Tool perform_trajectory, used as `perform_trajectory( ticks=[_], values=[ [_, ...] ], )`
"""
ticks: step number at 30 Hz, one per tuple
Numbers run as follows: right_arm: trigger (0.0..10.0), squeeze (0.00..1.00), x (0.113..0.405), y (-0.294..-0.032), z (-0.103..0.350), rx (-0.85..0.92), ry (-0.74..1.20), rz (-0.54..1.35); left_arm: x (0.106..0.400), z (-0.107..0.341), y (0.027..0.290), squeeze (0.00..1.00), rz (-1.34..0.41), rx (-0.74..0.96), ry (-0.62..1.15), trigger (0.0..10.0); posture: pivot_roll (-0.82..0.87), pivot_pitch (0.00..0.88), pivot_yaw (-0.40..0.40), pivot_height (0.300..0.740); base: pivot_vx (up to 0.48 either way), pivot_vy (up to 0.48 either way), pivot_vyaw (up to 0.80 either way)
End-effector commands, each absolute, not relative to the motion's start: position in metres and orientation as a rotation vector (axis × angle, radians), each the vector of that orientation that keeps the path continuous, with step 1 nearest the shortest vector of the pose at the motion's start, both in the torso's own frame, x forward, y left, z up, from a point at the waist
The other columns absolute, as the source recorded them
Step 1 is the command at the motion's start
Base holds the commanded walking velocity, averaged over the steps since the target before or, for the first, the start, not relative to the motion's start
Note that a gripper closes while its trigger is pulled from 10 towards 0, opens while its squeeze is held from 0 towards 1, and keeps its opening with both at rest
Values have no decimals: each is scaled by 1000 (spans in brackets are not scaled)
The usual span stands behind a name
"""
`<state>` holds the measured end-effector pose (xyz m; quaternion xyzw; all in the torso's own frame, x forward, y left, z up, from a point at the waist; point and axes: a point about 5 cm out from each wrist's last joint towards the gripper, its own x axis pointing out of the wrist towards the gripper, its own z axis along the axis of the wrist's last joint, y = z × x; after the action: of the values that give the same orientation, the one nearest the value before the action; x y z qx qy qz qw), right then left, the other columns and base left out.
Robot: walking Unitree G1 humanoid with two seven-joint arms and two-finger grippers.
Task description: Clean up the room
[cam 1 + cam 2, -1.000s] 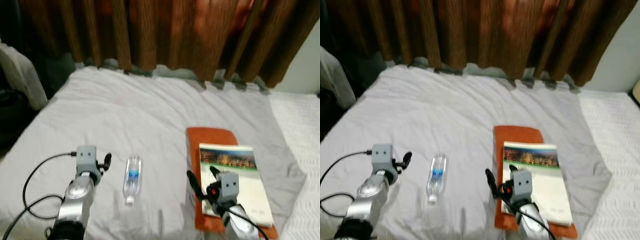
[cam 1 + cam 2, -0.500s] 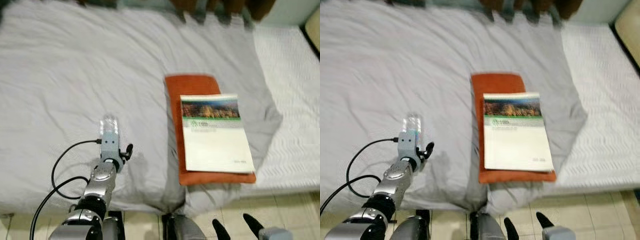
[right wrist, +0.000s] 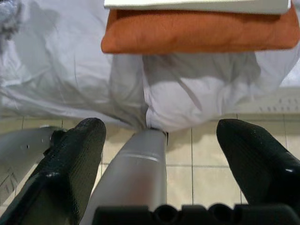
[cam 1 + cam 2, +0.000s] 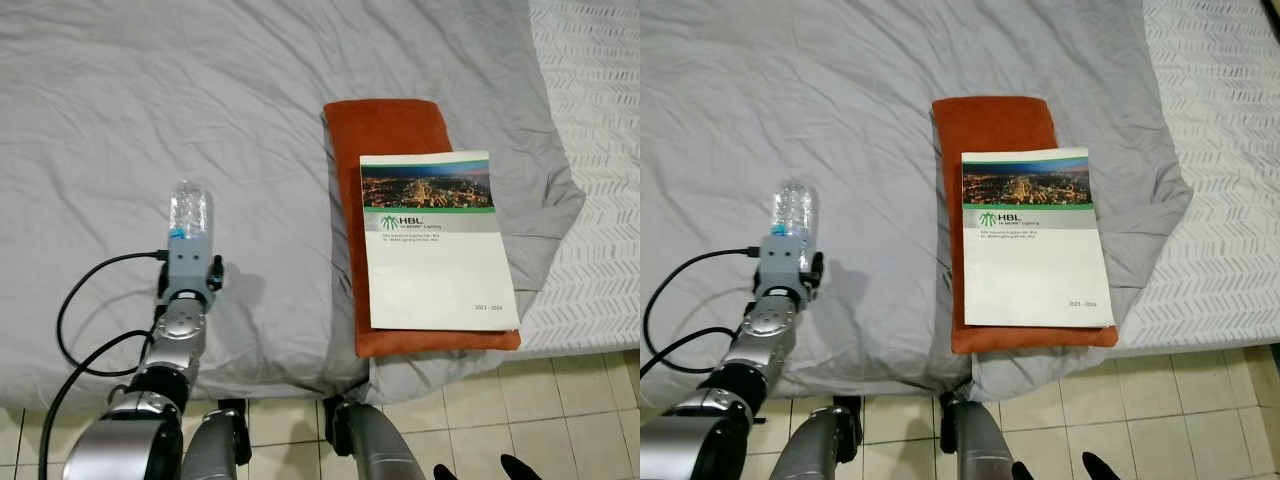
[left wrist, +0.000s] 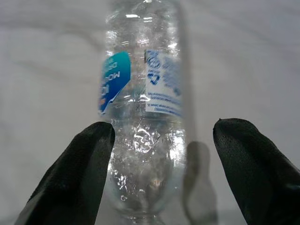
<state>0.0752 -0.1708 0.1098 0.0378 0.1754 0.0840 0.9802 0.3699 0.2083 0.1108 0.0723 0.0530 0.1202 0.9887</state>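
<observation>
The bed spreads out below me, covered by a wrinkled grey sheet that hangs over the near edge, and along my right side runs a white cover with a herringbone pattern. Under the bed's edge is a floor of pale tiles, and my own silver legs stand on it.

On the sheet lies a folded orange towel, long side running away from me. A booklet rests on top of it, with a night city photo across its head, a green band and the letters HBL; it covers most of the towel and hangs a little past its right edge.

Well to the left of the towel lies a clear plastic water bottle with a blue and white label, on its side, lengthwise away from me. My left hand is stretched out low over the sheet right at the bottle's near end; its two black fingers are spread apart with the neck end of the bottle between them, not clamped on it.

My right hand hangs low by my leg with its fingers spread wide, grasping nothing, pointing at the tiles and the bed's edge.
</observation>
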Motion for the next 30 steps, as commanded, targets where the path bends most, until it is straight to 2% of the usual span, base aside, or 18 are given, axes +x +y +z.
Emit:
perform_trajectory(
  ticks=[1, 5, 9, 10, 15, 26, 29, 30],
  values=[
    [10000, 0, 66, -175, 106, 71, 421, 157, 359, 91, 221, 0, 308, 125, 188, 10000, -358, 676, -161, 740, 0, 0, 0],
    [10000, 0, 66, -175, 105, 67, 437, 166, 352, 87, 241, 0, 377, 185, 231, 10000, -356, 670, -170, 740, 0, 0, 0],
    [10000, 0, 66, -176, 105, 65, 448, 174, 344, 75, 252, 0, 383, 133, 312, 10000, -356, 672, -179, 740, 0, 0, 0],
    [10000, 0, 66, -177, 105, 63, 456, 179, 340, 68, 254, 0, 378, 63, 351, 0, -356, 670, -183, 740, 0, 0, 0],
    [10000, 0, 66, -177, 105, 61, 465, 186, 339, 62, 248, 0, 323, -25, 377, 0, -361, 663, -192, 740, 0, 0, 0],
    [10000, 0, 68, -178, 100, 56, 482, 186, 339, 62, 246, 0, 274, -14, 381, 0, -342, 640, -180, 740, 0, 0, 0],
    [10000, 0, 77, -179, 97, 58, 456, 181, 346, 73, 244, 0, 254, -54, 305, 0, -319, 616, -164, 740, 0, 0, 0],
    [10000, 0, 88, -179, 93, 58, 432, 178, 354, 88, 239, 0, 219, -67, 213, 0, -278, 574, -143, 740, 0, 0, 0]
  ],
)
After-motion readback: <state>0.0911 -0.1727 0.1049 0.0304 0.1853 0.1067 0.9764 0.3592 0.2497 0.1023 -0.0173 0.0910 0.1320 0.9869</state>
